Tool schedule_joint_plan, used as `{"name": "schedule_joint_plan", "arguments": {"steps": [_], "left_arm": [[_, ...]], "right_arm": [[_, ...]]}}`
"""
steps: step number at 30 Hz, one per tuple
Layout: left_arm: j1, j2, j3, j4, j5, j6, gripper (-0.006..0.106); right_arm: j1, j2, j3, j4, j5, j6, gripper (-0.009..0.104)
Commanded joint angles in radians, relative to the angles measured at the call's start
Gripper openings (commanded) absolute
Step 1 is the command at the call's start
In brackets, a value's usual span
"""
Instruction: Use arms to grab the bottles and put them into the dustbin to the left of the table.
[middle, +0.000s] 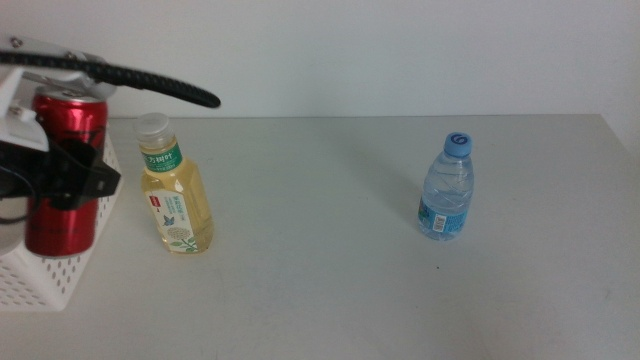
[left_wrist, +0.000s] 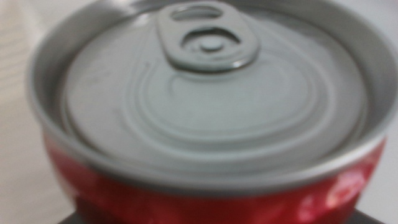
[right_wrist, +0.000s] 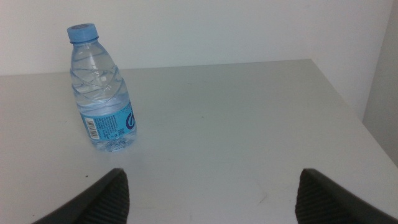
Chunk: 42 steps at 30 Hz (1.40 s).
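My left gripper is shut on a red soda can, held upright over the white perforated dustbin at the table's left edge. In the left wrist view the can's silver top fills the picture. A yellowish tea bottle with a white cap stands just right of the dustbin. The small clear water bottle with a blue cap stands upright at the right of the table. My right gripper is open and clear of the table, some way short of the water bottle, with nothing between its jaws.
The grey-white table runs bare between the two bottles. Its right edge lies well past the water bottle. A black cable arcs over the tea bottle's cap from the left arm.
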Motion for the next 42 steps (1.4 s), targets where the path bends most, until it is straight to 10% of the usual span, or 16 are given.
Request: {"name": "schedule_joint_plan", "arguments": {"steps": [1,17,42], "left_arm": [[0.066,0.038,-0.159,0.065,0.092,-0.008,-0.002],[0.325,0.544,-0.822,0.158,0.549,-0.047,-0.002],[0.331,0.929,-0.872,0.272,0.527,-0.165,-0.002]], "right_arm": [[-0.004,-0.021,-0.010,-0.009,-0.079,-0.012,0.094],[-0.004,-0.021,-0.010,-0.009,-0.079,-0.012,0.094],[-0.004,-0.021,-0.010,-0.009,-0.079,-0.012,0.094]]}}
